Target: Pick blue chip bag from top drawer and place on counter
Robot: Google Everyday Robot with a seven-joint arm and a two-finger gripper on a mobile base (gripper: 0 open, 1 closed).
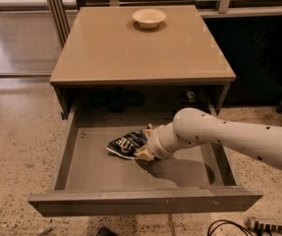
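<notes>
**STEP IN HAND: GRASP OF BAG INSIDE DRAWER**

The gripper [148, 151] is down inside the top drawer [140, 200], near the middle of the drawer floor and slightly toward the drawer's right side. Its tip is in contact with the right edge of the blue chip bag [126, 144]. Whether it is closed on the bag or merely resting against it cannot be told from this view.

The bag lies crumpled on the drawer floor, just left of the gripper and apart from all four drawer walls. It does not appear to be lifted clear of the floor.

The arm [239, 139] enters over the drawer's right wall and slopes down to the gripper. The drawer is pulled fully open. The bench [130, 53] sits above and behind the drawer and carries a bowl [149, 17] at its far edge.

Judgement: the task is at the pick stage, and the placement has not begun.

Next move calls for:
1. A confirmed hold on the bag.
2. A straight rise above the drawer walls.
3. Clearance of the bench's front edge, which overhangs the rear of the drawer.
4. Travel over the bench surface nearest the drawer, well short of the bowl.
</notes>
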